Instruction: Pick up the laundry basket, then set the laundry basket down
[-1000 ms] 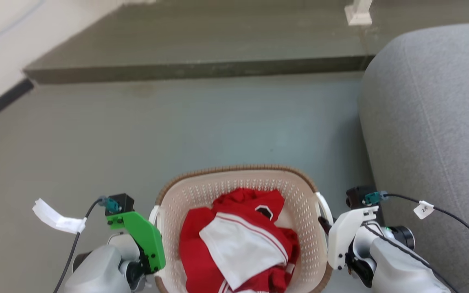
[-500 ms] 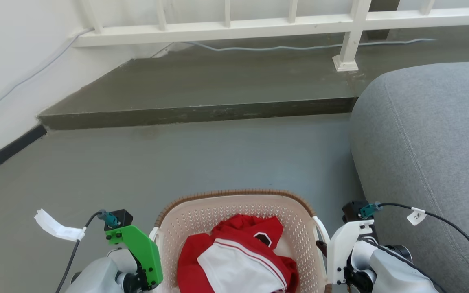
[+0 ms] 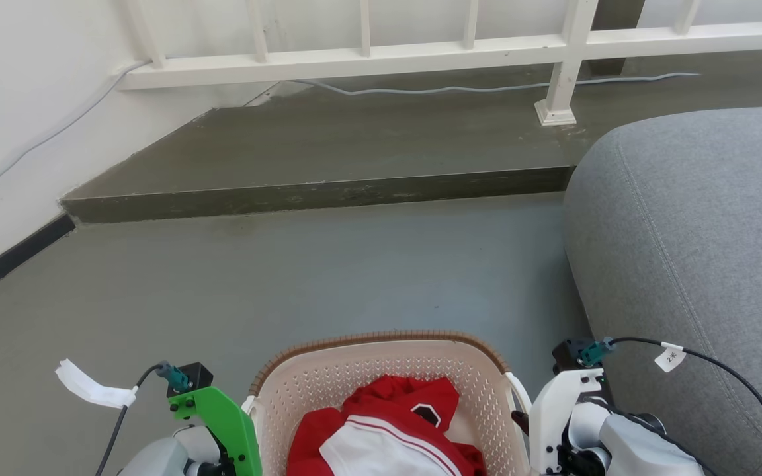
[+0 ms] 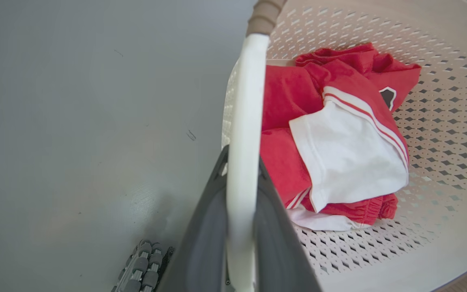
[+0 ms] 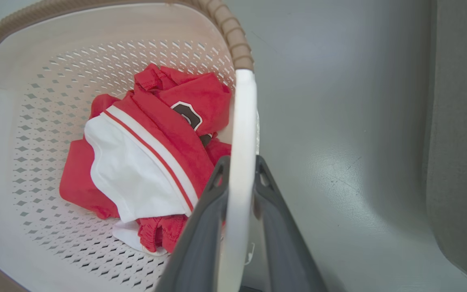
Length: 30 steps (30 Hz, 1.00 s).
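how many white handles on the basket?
2. The left handle of the laundry basket is clamped between the left gripper's fingers; the right handle between the right gripper's fingers.

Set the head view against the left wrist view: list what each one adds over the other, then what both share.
The head view adds a white railing, a raised step and a grey sofa. The left wrist view adds the left gripper closed on a white side handle of the laundry basket, and the basket's perforated bottom. Both share that basket, the red and white garment in it and the grey floor.
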Available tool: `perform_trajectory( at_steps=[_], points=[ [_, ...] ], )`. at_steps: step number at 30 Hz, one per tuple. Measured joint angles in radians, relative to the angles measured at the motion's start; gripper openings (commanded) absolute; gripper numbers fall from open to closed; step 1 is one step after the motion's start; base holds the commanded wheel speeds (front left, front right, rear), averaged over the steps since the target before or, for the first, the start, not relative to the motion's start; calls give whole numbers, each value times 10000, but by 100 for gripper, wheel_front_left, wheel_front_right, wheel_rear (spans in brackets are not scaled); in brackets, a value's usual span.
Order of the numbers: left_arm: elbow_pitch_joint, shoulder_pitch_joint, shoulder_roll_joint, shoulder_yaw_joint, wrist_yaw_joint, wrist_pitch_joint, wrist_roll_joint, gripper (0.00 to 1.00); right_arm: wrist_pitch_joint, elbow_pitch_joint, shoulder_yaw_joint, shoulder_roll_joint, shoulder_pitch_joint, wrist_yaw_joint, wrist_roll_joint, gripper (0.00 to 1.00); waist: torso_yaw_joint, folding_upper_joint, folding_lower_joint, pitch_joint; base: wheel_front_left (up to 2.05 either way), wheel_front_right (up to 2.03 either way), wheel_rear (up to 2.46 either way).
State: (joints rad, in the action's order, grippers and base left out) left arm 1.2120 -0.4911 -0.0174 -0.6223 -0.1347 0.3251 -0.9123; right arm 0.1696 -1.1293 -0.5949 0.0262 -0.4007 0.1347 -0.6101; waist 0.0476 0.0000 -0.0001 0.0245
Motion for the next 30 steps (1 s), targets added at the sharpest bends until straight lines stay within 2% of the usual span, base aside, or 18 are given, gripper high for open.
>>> perform_trajectory(
  at_steps=[30],
  points=[
    [19, 4, -82, -73, 0, -12, -90, 0, 31, -23, -405, 2, -10, -2, -529, 0, 16, 0, 0, 60, 0, 0, 0]
  ],
)
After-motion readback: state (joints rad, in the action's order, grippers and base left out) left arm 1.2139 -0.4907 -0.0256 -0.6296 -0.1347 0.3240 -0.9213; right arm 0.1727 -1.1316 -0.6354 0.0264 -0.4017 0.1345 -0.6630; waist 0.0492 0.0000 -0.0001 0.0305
